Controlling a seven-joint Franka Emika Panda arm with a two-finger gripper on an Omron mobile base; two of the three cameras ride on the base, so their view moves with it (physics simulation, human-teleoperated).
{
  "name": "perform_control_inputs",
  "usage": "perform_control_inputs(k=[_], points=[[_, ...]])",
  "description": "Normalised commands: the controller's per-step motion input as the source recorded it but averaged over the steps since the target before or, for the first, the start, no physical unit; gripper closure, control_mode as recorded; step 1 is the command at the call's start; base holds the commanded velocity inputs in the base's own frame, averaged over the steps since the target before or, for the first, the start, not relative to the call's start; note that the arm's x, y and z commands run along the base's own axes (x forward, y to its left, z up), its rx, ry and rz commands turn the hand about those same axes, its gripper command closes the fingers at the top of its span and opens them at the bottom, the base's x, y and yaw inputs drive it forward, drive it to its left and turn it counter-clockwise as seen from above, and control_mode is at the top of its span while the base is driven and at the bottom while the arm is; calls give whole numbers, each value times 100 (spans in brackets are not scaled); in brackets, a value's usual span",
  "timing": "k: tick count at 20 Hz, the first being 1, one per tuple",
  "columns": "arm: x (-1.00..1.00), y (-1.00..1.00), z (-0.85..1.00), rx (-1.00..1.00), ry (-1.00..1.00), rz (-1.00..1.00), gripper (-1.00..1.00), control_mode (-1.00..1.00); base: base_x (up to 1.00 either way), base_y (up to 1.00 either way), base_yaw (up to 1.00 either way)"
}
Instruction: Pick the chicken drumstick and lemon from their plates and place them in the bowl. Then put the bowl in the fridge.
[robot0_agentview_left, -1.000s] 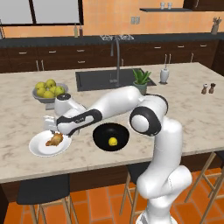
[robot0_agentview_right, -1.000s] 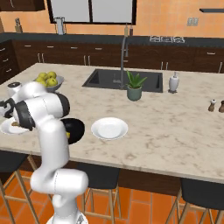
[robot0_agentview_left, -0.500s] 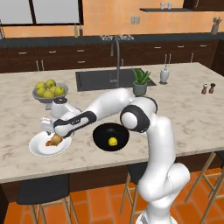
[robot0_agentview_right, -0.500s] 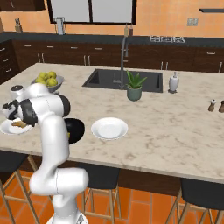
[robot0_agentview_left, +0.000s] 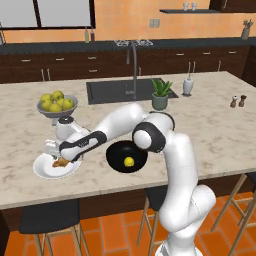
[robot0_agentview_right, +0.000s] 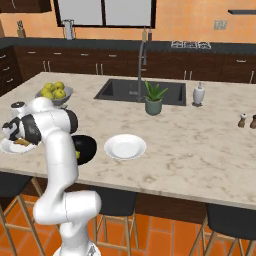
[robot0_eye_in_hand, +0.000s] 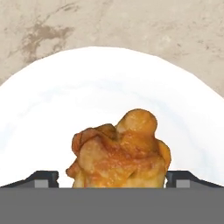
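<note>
The golden-brown chicken drumstick (robot0_eye_in_hand: 120, 153) lies on a white plate (robot0_eye_in_hand: 109, 74) at the counter's left front, also seen as drumstick (robot0_agentview_left: 61, 162) on plate (robot0_agentview_left: 46, 170). My gripper (robot0_agentview_left: 59, 157) is open and low over that plate, with one dark fingertip (robot0_eye_in_hand: 43, 178) on each side of the meat. The yellow lemon (robot0_agentview_left: 129, 161) rests inside the glossy black bowl (robot0_agentview_left: 119, 150), just right of the plate. A second white plate (robot0_agentview_right: 125, 146) sits empty to the bowl's right. The fridge is out of view.
A grey pedestal bowl of yellow-green fruit (robot0_agentview_left: 56, 104) stands behind the drumstick plate. The sink (robot0_agentview_left: 120, 91) with its tall faucet, a potted plant (robot0_agentview_left: 160, 94), a soap dispenser (robot0_agentview_left: 188, 86) and salt and pepper shakers (robot0_agentview_left: 237, 101) lie further back and right. Stools line the counter front.
My gripper has dropped down and slightly left onto the plate, so its fingers now flank the drumstick. The bowl, lemon and plates stay put.
</note>
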Motion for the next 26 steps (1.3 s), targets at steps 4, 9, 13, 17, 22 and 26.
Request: perform_control_inputs(k=[4, 9, 13, 17, 22, 26], points=[[-3, -13, -12, 0, 0, 0, 100, -100, 0, 0, 0], [-71, -56, 62, 0, 0, 3, 100, -100, 0, 0, 0], [-99, -100, 100, 0, 0, 1, 100, -100, 0, 0, 0], [-36, -100, 65, 1, 4, 0, 100, -100, 0, 0, 0], [28, -100, 26, 0, 16, 0, 100, -100, 0, 0, 0], [62, -100, -5, 0, 13, 0, 100, -100, 0, 0, 0]])
